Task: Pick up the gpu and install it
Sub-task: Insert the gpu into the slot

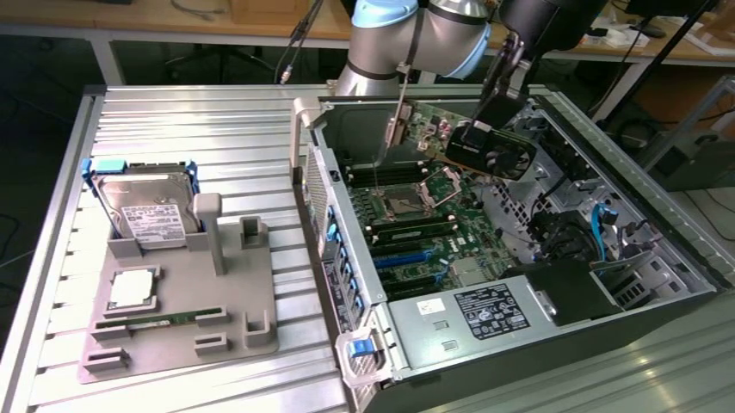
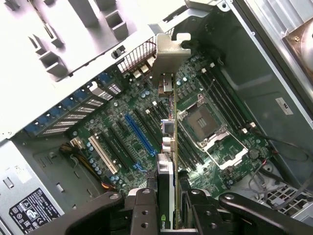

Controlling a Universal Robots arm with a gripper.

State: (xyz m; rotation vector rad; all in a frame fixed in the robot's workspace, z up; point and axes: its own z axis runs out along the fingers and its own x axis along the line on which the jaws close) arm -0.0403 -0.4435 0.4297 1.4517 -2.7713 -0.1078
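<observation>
hand partly closed, gripping gpu

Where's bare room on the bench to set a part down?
Bare ribbed table between the hard drive and its far edge, plus the narrow strip between grey fixture and case. Crowded: inside the case, gripper holding the gpu over the motherboard.

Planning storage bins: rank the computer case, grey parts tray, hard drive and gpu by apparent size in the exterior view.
1. computer case
2. grey parts tray
3. hard drive and gpu: look alike; the gpu is held higher up, so unranked.
</observation>
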